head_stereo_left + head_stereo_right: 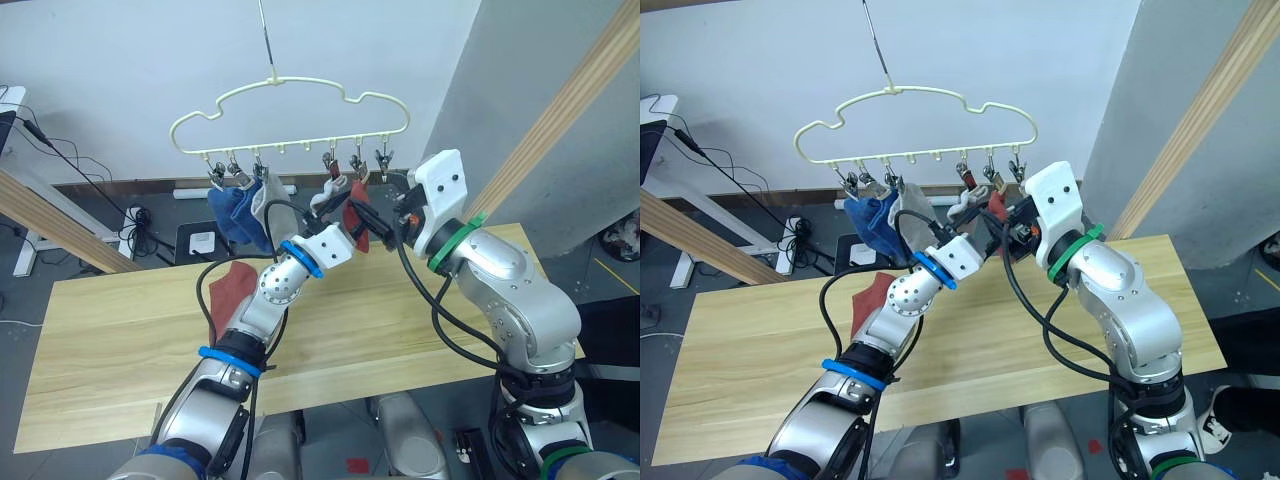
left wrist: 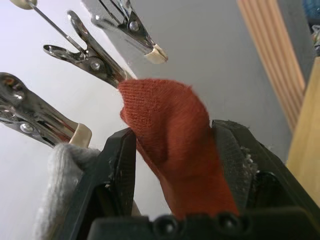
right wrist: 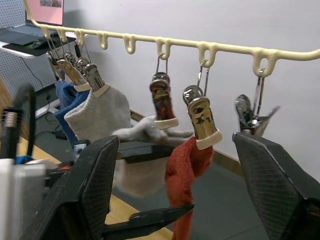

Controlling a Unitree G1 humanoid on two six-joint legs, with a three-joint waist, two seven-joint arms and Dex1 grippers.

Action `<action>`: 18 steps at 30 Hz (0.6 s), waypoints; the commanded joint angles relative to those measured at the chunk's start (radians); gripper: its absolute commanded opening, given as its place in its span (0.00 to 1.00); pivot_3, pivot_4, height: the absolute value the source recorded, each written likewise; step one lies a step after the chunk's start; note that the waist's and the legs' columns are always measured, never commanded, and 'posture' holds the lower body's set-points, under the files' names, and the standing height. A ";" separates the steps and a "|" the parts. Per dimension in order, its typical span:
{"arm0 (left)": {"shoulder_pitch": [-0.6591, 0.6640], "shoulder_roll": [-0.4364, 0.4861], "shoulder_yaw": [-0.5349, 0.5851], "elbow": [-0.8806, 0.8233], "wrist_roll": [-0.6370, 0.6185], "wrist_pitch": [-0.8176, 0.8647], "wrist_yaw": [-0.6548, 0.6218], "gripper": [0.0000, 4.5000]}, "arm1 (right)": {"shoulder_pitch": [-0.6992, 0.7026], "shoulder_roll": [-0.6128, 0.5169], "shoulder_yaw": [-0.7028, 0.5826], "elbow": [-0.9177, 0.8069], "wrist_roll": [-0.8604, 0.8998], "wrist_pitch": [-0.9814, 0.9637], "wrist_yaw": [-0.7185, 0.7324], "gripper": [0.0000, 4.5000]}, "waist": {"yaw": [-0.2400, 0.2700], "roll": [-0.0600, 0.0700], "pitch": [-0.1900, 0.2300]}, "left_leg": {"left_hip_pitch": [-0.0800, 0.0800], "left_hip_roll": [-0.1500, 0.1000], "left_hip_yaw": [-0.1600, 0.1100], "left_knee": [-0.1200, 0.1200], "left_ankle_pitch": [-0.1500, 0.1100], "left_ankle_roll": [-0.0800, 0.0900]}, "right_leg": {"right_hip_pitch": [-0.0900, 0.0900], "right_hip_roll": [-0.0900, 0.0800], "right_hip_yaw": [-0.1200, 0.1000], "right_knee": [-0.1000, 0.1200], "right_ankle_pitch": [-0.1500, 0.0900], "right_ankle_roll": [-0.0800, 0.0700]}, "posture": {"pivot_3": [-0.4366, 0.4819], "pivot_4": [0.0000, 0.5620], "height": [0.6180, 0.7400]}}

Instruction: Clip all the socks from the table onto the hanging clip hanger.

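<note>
Socks hang from the clip hanger [image 1: 290,110]; our left gripper [image 2: 172,150] is part open around a rust-red sock [image 2: 172,135] clipped there, our right gripper [image 3: 172,190] spread apart beside it. Another rust-red sock [image 1: 232,290] lies on the table [image 1: 100,340] below the hanger.

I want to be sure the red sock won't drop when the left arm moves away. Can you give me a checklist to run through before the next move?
1. Rust-red sock gripped by its metal clip: ok, the top edge sits in the clip.
2. Left end effector holding that sock: no, its fingers stand apart around it, so release is already done.
3. Right end effector free of cloth: ok, open, nothing between its fingers.
4. Last clip free for the next sock: ok, nothing hangs from it.
5. Second rust-red sock waiting on the table: ok.
6. Clip's bite deep enough to carry the sock alone: cannot tell.
</note>
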 commanded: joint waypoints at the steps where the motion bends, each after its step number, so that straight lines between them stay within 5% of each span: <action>1: 0.053 0.038 0.015 -0.120 -0.109 0.024 -0.121 0.58 | 0.011 -0.016 -0.019 -0.036 -0.022 -0.042 -0.021 0.85 | -0.001 0.000 0.000 | 0.000 0.000 0.000 0.000 0.000 0.000 | 0.000 0.000 0.000 0.000 0.000 0.000 | 0.17 0.56 0.95; 8: 0.177 0.191 0.037 -0.468 -0.471 0.388 -0.470 0.58 | 0.035 -0.034 -0.012 -0.033 -0.068 -0.091 -0.052 0.85 | 0.003 0.000 0.000 | 0.000 0.000 0.000 0.000 0.000 0.000 | 0.000 0.000 0.000 0.000 0.000 0.000 | 0.19 0.55 0.95; 18: 0.143 0.378 0.253 -0.745 -0.849 0.888 -0.546 0.58 | 0.027 -0.006 -0.022 -0.020 -0.079 -0.105 -0.088 0.85 | 0.003 0.000 0.000 | 0.001 0.001 0.000 0.000 0.000 0.000 | 0.000 0.001 0.000 0.001 0.000 0.000 | 0.21 0.55 0.95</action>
